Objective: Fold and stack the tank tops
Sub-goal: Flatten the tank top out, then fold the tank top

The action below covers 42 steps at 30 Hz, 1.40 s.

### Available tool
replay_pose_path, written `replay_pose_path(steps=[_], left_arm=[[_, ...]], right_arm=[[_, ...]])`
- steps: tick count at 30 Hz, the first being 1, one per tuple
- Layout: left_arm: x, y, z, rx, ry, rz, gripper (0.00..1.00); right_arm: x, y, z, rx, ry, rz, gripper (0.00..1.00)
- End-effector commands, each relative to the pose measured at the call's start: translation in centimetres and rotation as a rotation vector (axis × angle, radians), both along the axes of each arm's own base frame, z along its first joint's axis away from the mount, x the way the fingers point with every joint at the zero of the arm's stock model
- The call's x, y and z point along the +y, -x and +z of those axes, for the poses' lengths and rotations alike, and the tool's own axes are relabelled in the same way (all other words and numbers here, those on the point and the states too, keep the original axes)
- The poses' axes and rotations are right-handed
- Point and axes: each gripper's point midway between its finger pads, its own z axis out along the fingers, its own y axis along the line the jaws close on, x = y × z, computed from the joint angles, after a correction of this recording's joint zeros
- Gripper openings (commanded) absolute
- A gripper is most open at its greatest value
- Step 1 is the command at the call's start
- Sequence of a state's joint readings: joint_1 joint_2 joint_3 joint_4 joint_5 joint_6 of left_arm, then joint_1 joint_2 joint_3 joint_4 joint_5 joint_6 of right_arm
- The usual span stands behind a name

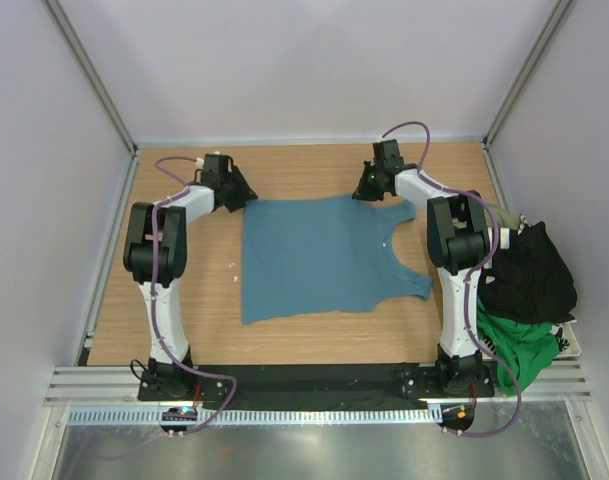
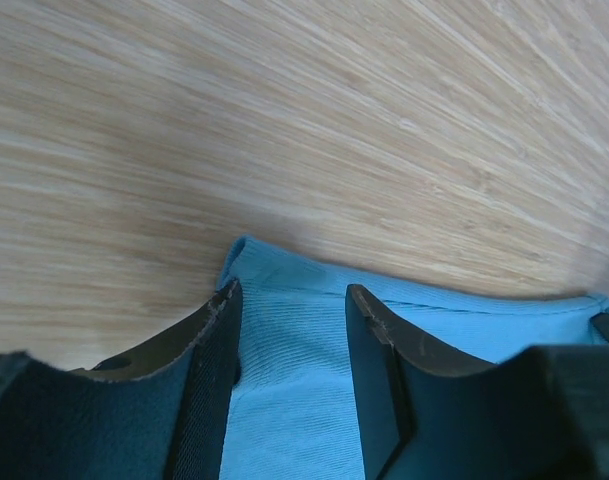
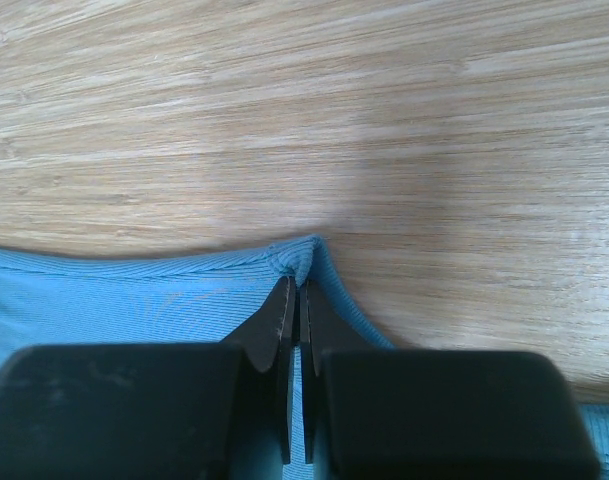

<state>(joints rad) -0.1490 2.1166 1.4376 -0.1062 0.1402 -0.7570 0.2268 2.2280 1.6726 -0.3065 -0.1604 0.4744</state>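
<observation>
A teal blue tank top (image 1: 319, 255) lies spread flat on the wooden table, hem to the left, straps to the right. My left gripper (image 1: 242, 199) is open at its far left corner; the left wrist view shows the teal cloth (image 2: 284, 360) between the parted fingers (image 2: 209, 350). My right gripper (image 1: 365, 189) is shut on the far edge of the top near the strap; the right wrist view shows a pinched fold of the teal cloth (image 3: 299, 258) at my right gripper (image 3: 296, 290).
A pile of other tank tops sits at the right table edge: black (image 1: 532, 270), green (image 1: 519, 345) and a bit of olive (image 1: 504, 218). A white tray edge (image 1: 572, 340) shows under them. Grey walls enclose the table.
</observation>
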Motion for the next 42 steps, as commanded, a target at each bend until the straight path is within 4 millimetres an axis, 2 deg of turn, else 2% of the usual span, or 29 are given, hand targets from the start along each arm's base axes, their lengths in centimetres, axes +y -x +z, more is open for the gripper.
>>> replay_pose_path(steps=[1,2,6,11,12,13,14,15,16,17,18,19,20,21,22,23,24,25,26,28,29,30,31,33,34,35,38,39,42], left_arm=[[2.1,0.5,2.0,-0.029,-0.12,0.033,0.48],[2.1,0.7,2.0,-0.027,-0.13,0.031,0.49],[2.3,0.7,4.3,-0.072,-0.14,0.031,0.56],[1.9,1.3,8.2,-0.147,-0.164,0.037,0.62],[1.8,1.9,8.3,-0.149,-0.182,0.03,0.63],[1.5,2.8,10.2,-0.177,-0.199,0.037,0.67],[1.7,3.5,10.8,-0.189,-0.224,0.054,0.74],[2.9,5.0,9.7,-0.165,-0.286,0.095,0.79],[2.8,6.3,12.1,-0.217,-0.282,0.123,0.83],[3.2,7.3,12.2,-0.218,-0.292,0.152,0.91],[4.5,9.2,10.7,-0.189,-0.328,0.196,0.96],[4.9,10.1,10.9,-0.193,-0.307,0.236,0.99],[5.5,11.1,12.5,-0.23,-0.291,0.27,1.0],[5.9,12.7,11.0,-0.202,-0.29,0.276,1.0],[5.8,13.4,10.9,-0.197,-0.259,0.284,0.99],[5.6,14.3,11.7,-0.213,-0.228,0.272,1.0],[5.5,15.4,10.6,-0.185,-0.215,0.256,1.0],[4.3,16.3,10.4,-0.169,-0.163,0.204,1.0],[3.8,16.9,10.2,-0.159,-0.125,0.193,0.99],[2.6,19.4,9.3,-0.133,-0.048,0.137,0.98],[2.1,20.3,10.1,-0.157,-0.011,0.125,0.94],[2.0,21.9,8.6,-0.127,-0.008,0.109,0.92],[2.1,23.0,8.0,-0.106,-0.015,0.103,0.9],[2.3,25.3,7.8,-0.117,-0.022,0.091,0.9],[2.8,26.4,7.2,-0.097,-0.037,0.093,0.89],[3.1,27.1,7.0,-0.094,-0.043,0.095,0.89],[3.3,29.5,6.2,-0.076,-0.028,0.072,0.87],[3.3,30.3,5.8,-0.069,-0.021,0.065,0.86],[2.9,31.4,4.9,-0.045,-0.004,0.034,0.83]], right_arm=[[0.0,-0.9,1.1,-0.044,-0.011,-0.01,0.06],[0.1,-0.9,1.2,-0.046,-0.013,-0.009,0.08],[-0.3,-1.1,2.0,-0.062,-0.011,-0.036,0.35],[-0.9,-0.2,5.5,-0.118,-0.001,-0.053,0.59],[-1.1,0.3,6.0,-0.12,0.007,-0.061,0.67],[-2.0,1.1,5.4,-0.105,0.037,-0.087,0.71],[-2.0,1.6,7.7,-0.147,0.034,-0.093,0.73],[-2.2,2.4,8.0,-0.144,0.041,-0.102,0.76],[-2.7,4.1,7.1,-0.118,0.057,-0.108,0.76],[-2.9,5.0,7.3,-0.119,0.064,-0.114,0.76],[-3.3,5.8,9.3,-0.166,0.078,-0.141,0.77],[-3.7,7.7,7.7,-0.126,0.094,-0.145,0.77],[-4.3,8.5,7.7,-0.128,0.111,-0.166,0.77],[-4.1,9.8,9.1,-0.15,0.109,-0.164,0.77],[-4.5,11.8,7.4,-0.115,0.135,-0.162,0.77],[-4.7,12.9,7.4,-0.119,0.155,-0.165,0.79],[-5.2,14.1,7.2,-0.115,0.196,-0.181,0.8],[-5.2,16.2,7.0,-0.112,0.208,-0.168,0.8],[-5.3,17.3,6.7,-0.106,0.213,-0.164,0.79],[-5.2,20.5,6.2,-0.093,0.21,-0.146,0.74],[-5.1,21.6,6.1,-0.084,0.197,-0.146,0.68],[-5.1,23.0,5.9,-0.071,0.19,-0.138,0.66],[-4.9,24.8,5.5,-0.069,0.178,-0.12,0.65],[-4.6,26.8,5.0,-0.05,0.143,-0.112,0.61],[-4.8,28.3,3.7,-0.019,0.137,-0.106,0.59],[-4.5,29.1,4.0,-0.034,0.111,-0.093,0.56],[-4.2,31.4,2.2,0.017,0.063,-0.073,0.48],[-4.1,32.1,1.4,0.036,0.048,-0.07,0.47],[-3.1,33.0,0.7,0.059,-0.003,-0.041,0.49]])
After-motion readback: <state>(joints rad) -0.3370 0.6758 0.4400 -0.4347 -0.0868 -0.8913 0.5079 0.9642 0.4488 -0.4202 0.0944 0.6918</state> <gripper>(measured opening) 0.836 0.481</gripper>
